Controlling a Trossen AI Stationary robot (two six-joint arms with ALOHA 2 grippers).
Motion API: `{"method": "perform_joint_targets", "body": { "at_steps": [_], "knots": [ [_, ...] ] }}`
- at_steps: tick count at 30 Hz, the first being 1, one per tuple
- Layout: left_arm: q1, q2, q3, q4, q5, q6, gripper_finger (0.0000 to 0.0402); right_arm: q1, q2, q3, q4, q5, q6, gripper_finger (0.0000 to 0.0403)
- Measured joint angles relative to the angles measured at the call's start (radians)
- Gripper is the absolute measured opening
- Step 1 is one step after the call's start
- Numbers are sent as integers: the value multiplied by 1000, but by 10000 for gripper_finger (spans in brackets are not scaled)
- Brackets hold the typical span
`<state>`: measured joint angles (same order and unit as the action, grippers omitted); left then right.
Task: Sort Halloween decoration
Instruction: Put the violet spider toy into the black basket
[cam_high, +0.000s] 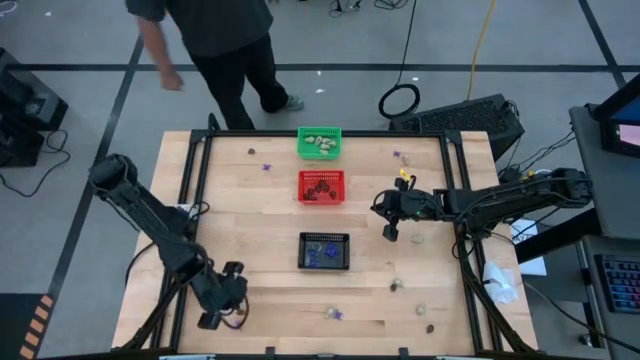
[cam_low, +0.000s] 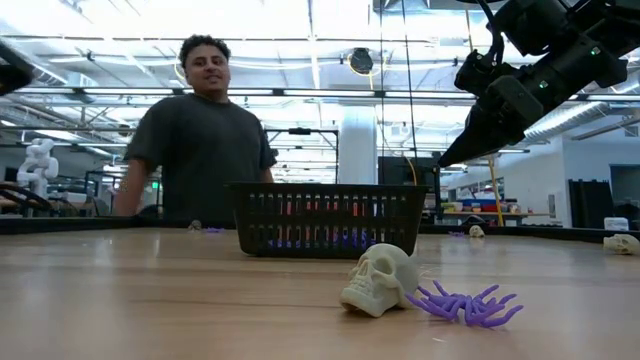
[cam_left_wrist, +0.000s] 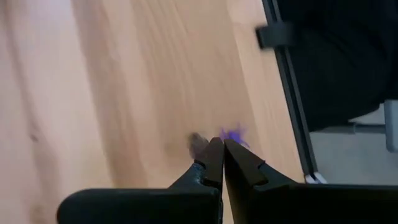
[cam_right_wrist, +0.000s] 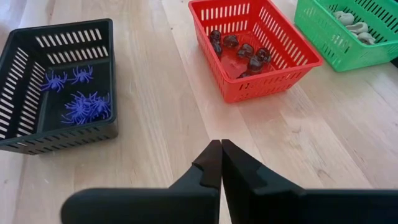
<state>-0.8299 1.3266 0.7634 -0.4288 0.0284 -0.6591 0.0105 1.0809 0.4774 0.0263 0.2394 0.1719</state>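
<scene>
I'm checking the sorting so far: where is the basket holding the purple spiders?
In the high view the black basket sits mid-table, nearest the table's front edge of the three, in line below the red basket and green basket; purple spiders lie inside.

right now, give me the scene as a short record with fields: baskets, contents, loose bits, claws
baskets: green, red and black rectangular mesh baskets, in a line down the wooden table
contents: pale cream trinkets in green, dark brown trinkets in red, purple spider trinkets in black
loose bits: cream skull touching purple spider
left claw: shut, empty, at near-left table
right claw: shut, empty, right of red basket
person: beyond table's far edge
</scene>
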Motion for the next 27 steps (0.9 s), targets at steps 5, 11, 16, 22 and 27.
{"method": "perform_joint_targets", "body": {
  "at_steps": [5, 11, 16, 22, 27],
  "knots": [
    [-75, 51, 0, 9, 14, -79, 14, 0, 0, 0, 0, 0, 0, 0],
    [-123, 148, 0, 109, 15, -196, 55, 0, 0, 0, 0, 0, 10, 0],
    [-142, 208, 0, 136, 3, -253, 101, 0, 0, 0, -1, 0, 11, 0],
    [-150, 245, 0, 142, -21, -287, 123, 0, 0, 0, -1, 0, 18, 0],
    [-151, 261, 0, 145, -61, -314, 124, 0, 0, 0, -1, 0, 18, 0]
  ]
}}
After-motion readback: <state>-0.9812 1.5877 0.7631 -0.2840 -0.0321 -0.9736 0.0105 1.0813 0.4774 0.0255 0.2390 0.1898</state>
